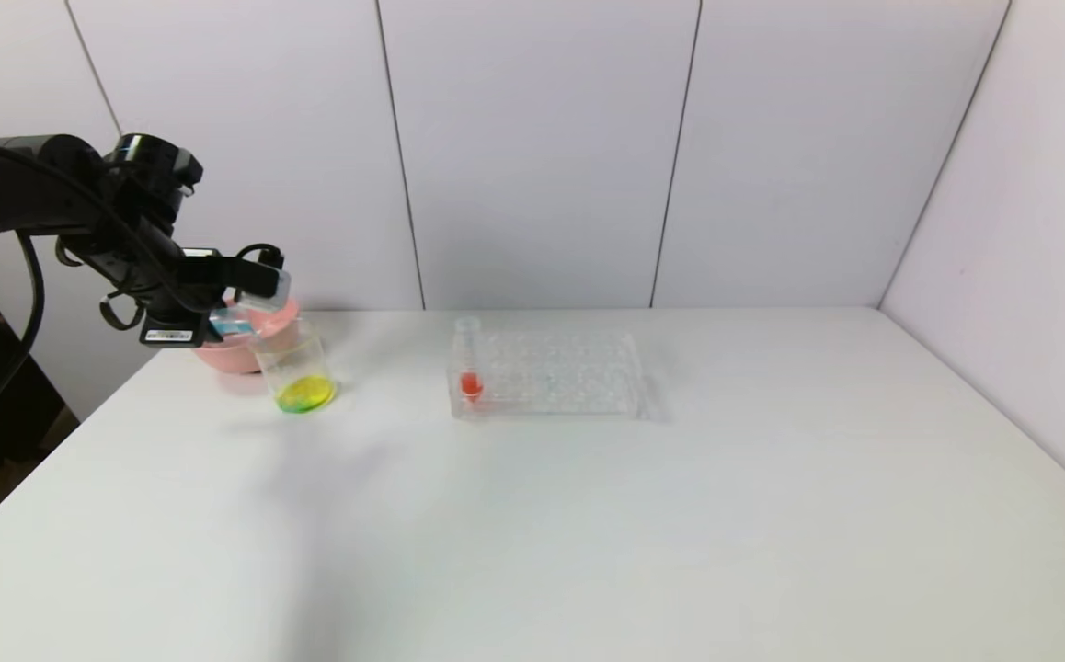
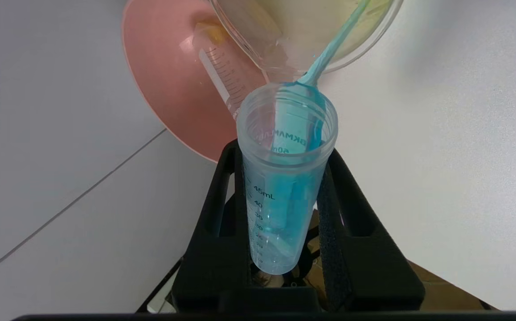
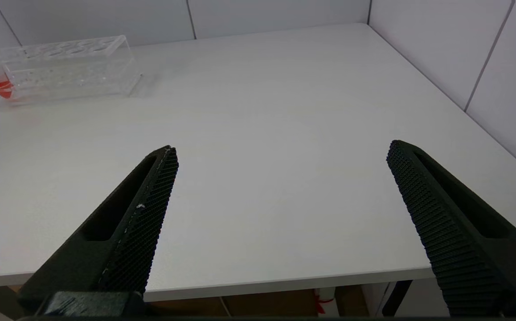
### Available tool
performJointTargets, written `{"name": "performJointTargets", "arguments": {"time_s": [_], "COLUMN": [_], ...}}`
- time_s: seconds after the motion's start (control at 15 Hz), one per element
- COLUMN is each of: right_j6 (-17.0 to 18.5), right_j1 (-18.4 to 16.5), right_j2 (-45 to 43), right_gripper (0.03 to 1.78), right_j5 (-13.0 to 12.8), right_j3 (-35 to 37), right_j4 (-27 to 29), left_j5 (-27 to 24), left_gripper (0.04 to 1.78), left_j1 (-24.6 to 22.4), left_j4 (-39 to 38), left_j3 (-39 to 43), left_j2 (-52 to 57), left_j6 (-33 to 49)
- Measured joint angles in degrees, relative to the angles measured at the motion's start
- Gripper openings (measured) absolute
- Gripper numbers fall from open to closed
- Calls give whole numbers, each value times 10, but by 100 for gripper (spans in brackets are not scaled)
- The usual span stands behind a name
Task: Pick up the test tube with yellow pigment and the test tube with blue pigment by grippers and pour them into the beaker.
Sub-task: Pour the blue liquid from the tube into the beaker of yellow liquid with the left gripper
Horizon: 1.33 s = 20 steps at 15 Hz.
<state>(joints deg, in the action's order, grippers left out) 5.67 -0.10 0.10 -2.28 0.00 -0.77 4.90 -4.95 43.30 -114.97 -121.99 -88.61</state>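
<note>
In the head view the left gripper [image 1: 252,296] hides most of the test tube with blue pigment [image 1: 231,322] and part of the pink bowl [image 1: 229,354]. In the left wrist view the picture's edge cuts off the beaker [image 2: 284,40]; the bowl's tube [image 2: 222,73] is half hidden behind it.

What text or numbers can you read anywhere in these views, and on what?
"45mL", "40": scale on the test tube with blue pigment, held tilted by the left gripper.
"BKMAM", "50m": same tube, seen mirrored through its wall.
Lower scale numbers: blurred.
Tube in the pink bowl: marks unreadable.
</note>
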Motion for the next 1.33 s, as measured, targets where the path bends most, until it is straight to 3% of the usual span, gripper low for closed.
{"name": "performJointTargets", "arguments": {"time_s": [1.33], "right_j6": [0], "right_j1": [0], "right_j2": [0], "right_gripper": [171], "right_j5": [0], "right_j3": [0], "right_j4": [0], "left_j5": [45], "left_gripper": [45], "left_j1": [20], "left_j4": [-18], "left_j3": [0], "left_j2": [-1], "left_j6": [1]}}
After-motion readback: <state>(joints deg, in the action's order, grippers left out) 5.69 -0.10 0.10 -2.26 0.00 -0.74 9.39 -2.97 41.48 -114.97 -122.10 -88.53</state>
